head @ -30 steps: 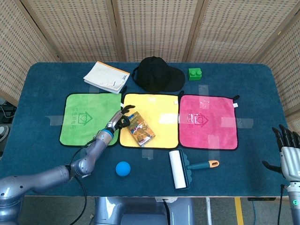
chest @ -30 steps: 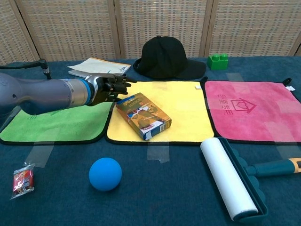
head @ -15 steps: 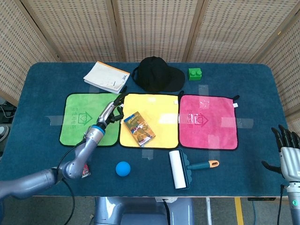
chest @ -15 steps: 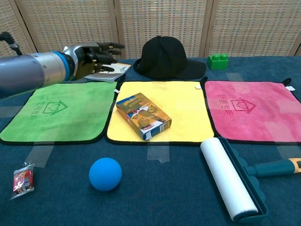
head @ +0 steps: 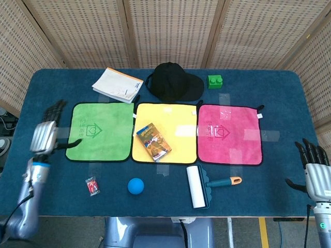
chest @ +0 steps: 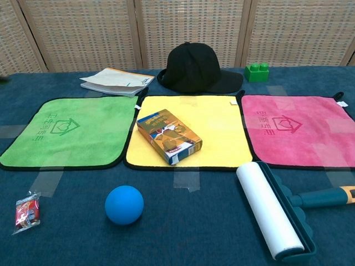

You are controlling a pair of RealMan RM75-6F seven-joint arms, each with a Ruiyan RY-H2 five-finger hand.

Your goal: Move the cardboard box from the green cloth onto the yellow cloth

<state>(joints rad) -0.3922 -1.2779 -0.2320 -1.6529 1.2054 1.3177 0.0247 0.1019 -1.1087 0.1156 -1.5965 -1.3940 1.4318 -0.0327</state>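
The cardboard box (head: 153,141) (chest: 168,136) lies flat on the left part of the yellow cloth (head: 176,129) (chest: 213,124), turned at a slant. The green cloth (head: 101,130) (chest: 66,130) beside it is bare. My left hand (head: 46,133) hangs at the table's left side, left of the green cloth, fingers spread and holding nothing. At the far right edge of the head view my right hand (head: 314,169) is also spread and holds nothing. Neither hand shows in the chest view.
A pink cloth (head: 229,133) lies right of the yellow one. A black cap (head: 172,81), a booklet (head: 118,84) and a green brick (head: 215,81) sit behind the cloths. In front lie a blue ball (head: 135,185), a lint roller (head: 199,186) and a small red packet (head: 92,185).
My left hand has drawn back from beside the box, over the green cloth, to the table's left side. The box stays on the yellow cloth. The right hand barely moved.
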